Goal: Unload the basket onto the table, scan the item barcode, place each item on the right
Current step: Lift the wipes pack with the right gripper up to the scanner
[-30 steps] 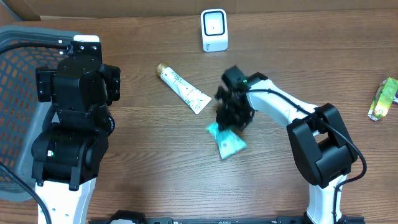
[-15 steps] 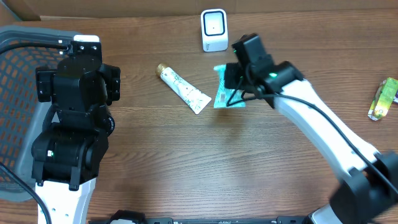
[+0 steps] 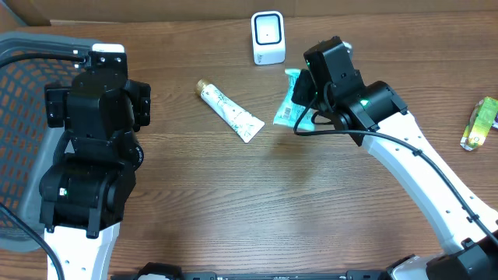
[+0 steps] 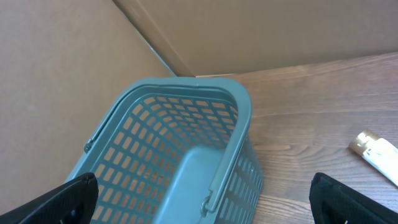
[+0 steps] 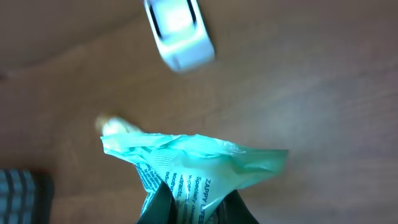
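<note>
Our right gripper (image 5: pixel 194 210) is clamped on the teal packet (image 5: pixel 193 160), whose print only the right wrist view shows us. Overhead, we see the packet held just right of the white scanner (image 3: pixel 268 37) and slightly nearer. Our left gripper (image 4: pixel 202 202) gapes wide, facing the teal basket (image 4: pixel 239 124) at far left, its solid floor bare.

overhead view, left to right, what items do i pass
basket → tube → packet → green pack. The scanner at the back overlaps the tube's end and the packet, so it is left out.
</note>
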Controlling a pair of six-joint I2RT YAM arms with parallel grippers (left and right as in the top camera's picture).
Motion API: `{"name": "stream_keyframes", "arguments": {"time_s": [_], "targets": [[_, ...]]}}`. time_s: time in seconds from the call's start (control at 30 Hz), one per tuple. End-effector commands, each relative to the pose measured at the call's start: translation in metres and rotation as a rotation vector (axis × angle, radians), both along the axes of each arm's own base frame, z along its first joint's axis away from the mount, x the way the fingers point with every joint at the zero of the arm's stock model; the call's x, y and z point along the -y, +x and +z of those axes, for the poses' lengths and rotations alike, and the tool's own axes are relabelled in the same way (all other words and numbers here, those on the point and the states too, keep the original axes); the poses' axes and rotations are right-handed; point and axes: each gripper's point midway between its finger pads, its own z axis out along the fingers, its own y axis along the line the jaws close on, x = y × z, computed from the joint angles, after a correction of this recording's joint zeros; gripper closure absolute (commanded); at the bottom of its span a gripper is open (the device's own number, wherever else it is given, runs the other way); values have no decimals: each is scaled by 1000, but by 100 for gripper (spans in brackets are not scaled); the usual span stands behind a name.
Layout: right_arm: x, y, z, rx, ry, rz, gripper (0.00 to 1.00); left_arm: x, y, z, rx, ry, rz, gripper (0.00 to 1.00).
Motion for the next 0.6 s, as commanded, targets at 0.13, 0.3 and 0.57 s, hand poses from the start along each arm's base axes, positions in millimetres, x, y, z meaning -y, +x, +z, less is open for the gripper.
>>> {"name": "stream_keyframes", "arguments": {"time_s": [0.13,0.3,0.57], "targets": [[5,61,56,423,-233,37,96,0,1,1,1,5,-5,0],[-12,105,45,576,-351,105,96,0,1,1,1,5,-5,0],[-19,164,42,906,-664,47,96,0,1,1,1,5,-5,0]]}}
